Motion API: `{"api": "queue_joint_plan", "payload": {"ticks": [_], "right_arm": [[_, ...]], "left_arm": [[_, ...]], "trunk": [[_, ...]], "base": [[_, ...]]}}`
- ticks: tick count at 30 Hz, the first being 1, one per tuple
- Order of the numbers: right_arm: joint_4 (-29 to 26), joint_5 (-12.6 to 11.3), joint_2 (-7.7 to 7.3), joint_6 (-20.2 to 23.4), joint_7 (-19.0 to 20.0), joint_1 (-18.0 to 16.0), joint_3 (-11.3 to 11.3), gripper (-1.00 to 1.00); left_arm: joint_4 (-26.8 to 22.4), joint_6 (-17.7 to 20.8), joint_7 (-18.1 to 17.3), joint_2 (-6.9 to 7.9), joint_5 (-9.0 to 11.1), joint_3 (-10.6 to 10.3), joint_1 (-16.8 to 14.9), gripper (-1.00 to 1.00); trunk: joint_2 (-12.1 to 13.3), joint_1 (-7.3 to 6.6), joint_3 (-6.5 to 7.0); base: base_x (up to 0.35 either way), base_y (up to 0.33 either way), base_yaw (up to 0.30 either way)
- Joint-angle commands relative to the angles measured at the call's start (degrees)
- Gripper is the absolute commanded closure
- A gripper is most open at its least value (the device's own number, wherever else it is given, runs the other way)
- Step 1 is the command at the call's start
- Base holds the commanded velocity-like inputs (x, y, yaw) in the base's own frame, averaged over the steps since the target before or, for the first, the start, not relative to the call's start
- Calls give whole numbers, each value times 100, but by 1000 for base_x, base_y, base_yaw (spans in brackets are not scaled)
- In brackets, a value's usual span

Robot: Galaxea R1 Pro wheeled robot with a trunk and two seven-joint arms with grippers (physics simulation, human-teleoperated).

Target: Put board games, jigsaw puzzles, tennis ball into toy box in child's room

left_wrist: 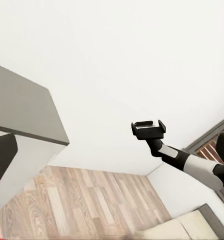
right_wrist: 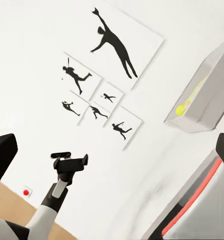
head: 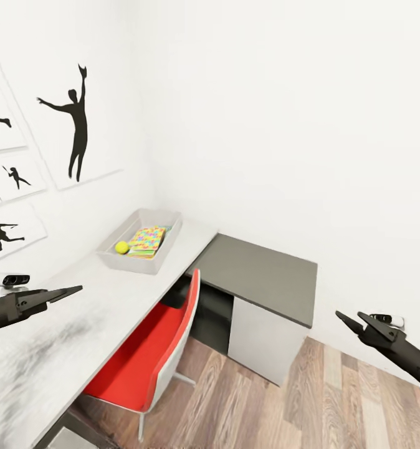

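Ahead, beyond your fingers, the toy box (head: 139,241) is sitting on the table (head: 79,324), cradling the tennis ball (head: 121,247) beside a jigsaw puzzle (head: 147,241). You are holding the left gripper (head: 66,292) and right gripper (head: 350,323) empty; their spread I cannot tell.

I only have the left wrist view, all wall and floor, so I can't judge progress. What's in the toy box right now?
Observer: The grey open toy box on the white table holds a yellow tennis ball.
Operator: Anything else in it?
Observer: A flat multicoloured box, apparently a jigsaw puzzle, lies beside the ball.
Operator: Is the right gripper carrying anything?
Observer: No, its fingers are spread with nothing between them.
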Motion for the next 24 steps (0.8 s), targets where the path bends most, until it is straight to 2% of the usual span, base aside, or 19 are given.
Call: {"api": "queue_joint_plan", "payload": {"ticks": [1,24], "right_arm": [[17,-49,-8,60,15,-9,36,-100],[118,-49,1,58,14,-9,33,-100]], "left_arm": [[-2,61,-21,2,-2,0,-2,-100],[-3,61,-21,-1,-2,0,-2,-100]], "trunk": [[-12,0,-6],[-12,0,128]], "base": [[-331,0,-239],[-291,0,-239]]}}
